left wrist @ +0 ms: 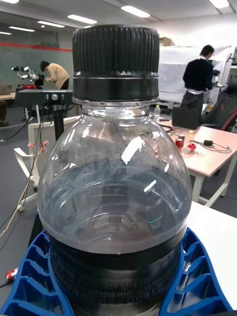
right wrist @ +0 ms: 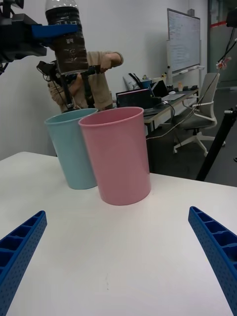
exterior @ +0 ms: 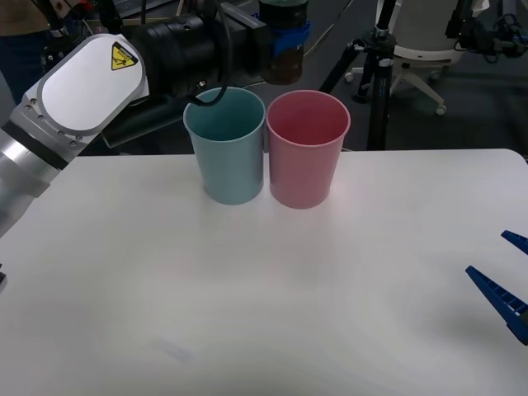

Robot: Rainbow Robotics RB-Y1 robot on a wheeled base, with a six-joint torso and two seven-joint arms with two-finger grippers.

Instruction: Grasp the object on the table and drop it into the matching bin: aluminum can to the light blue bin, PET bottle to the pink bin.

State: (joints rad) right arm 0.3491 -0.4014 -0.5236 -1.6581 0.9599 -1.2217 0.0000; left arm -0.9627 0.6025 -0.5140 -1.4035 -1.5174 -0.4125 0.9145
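The PET bottle (right wrist: 67, 39) is already off the table (exterior: 272, 305) and hangs upright in the air above and just behind the light blue bin (exterior: 225, 144), near the gap between it and the pink bin (exterior: 306, 147). The pick-up looks done; what remains is to carry the bottle sideways over the pink bin, which stands touching the light blue bin, and let it go. The left gripper (left wrist: 116, 276) pinches the bottle around its labelled body, blue fingers pressed against both sides. The right gripper (right wrist: 118, 247) waits with fingers spread wide, well above the table, well apart from the light blue bin and holding nothing.
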